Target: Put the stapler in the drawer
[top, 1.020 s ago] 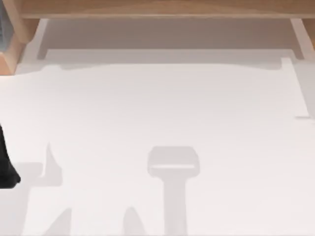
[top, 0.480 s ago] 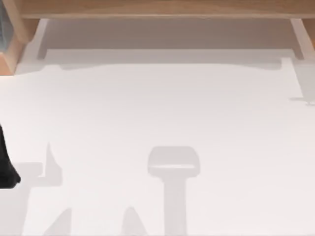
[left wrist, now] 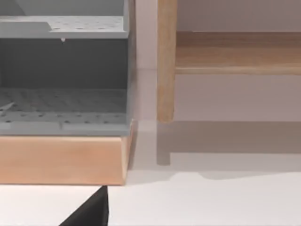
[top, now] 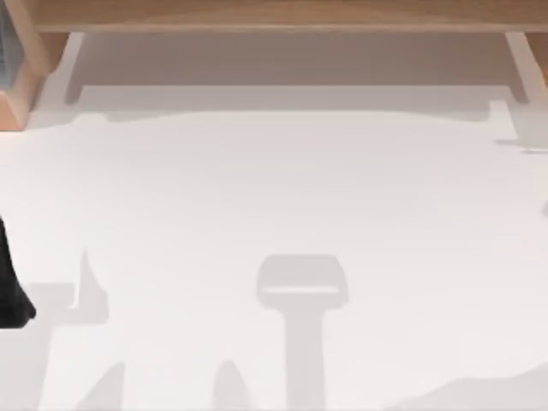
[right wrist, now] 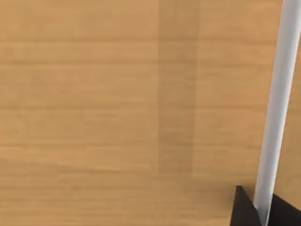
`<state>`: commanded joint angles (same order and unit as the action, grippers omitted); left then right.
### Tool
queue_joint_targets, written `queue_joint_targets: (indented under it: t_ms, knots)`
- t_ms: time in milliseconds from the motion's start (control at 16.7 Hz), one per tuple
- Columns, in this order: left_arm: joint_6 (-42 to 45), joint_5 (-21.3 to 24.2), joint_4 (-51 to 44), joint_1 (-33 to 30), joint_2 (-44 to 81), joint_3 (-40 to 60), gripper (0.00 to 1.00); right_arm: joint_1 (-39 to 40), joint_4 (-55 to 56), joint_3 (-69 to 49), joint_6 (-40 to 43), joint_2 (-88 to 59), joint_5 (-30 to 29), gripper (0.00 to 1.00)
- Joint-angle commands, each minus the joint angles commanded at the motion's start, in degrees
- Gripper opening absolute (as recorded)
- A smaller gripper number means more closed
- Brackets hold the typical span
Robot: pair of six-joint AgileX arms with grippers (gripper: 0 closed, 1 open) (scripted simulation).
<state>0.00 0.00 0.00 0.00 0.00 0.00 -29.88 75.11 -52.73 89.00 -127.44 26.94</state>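
Note:
The stapler is out of view. In the right wrist view a light wooden drawer front (right wrist: 94, 94) stands very close, with a pale slim handle bar (right wrist: 278, 94) running across it. My right gripper (right wrist: 264, 213) sits at that bar, one black finger on each side and pressed against it. My left gripper (top: 10, 300) is parked at the table's left edge; its dark tip (left wrist: 91, 213) faces the back left corner.
A wooden shelf frame (top: 274, 17) runs along the back of the white table (top: 282, 188). At the back left stands a wood-framed unit with grey perforated trays (left wrist: 61, 103), beside a wooden leg (left wrist: 165, 70). Arm shadows fall on the front of the table.
The right arm's shadow at the table's right edge has slid toward the back, and a new broad shadow has come in at the front right corner. The left arm has not moved.

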Motion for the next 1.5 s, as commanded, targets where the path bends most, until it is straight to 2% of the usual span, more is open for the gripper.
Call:
queue_joint_targets:
  t_ms: [480,900,1200,1500]
  knots:
    - [0.0,0.0,0.0,0.0,0.0,0.0,1.0,1.09,-3.07,-3.98,-0.2,-2.08,-1.48,0.0]
    - [0.0,0.0,0.0,0.0,0.0,0.0,1.0,4.43,-10.58,-18.42,-0.02,-8.16,-4.66,0.0]
    - [0.0,0.0,0.0,0.0,0.0,0.0,1.0,4.79,-11.27,-19.23,-0.13,-8.51,-4.86,0.0]
    - [0.0,0.0,0.0,0.0,0.0,0.0,1.0,4.79,-11.27,-19.23,-0.13,-8.51,-4.86,0.38]
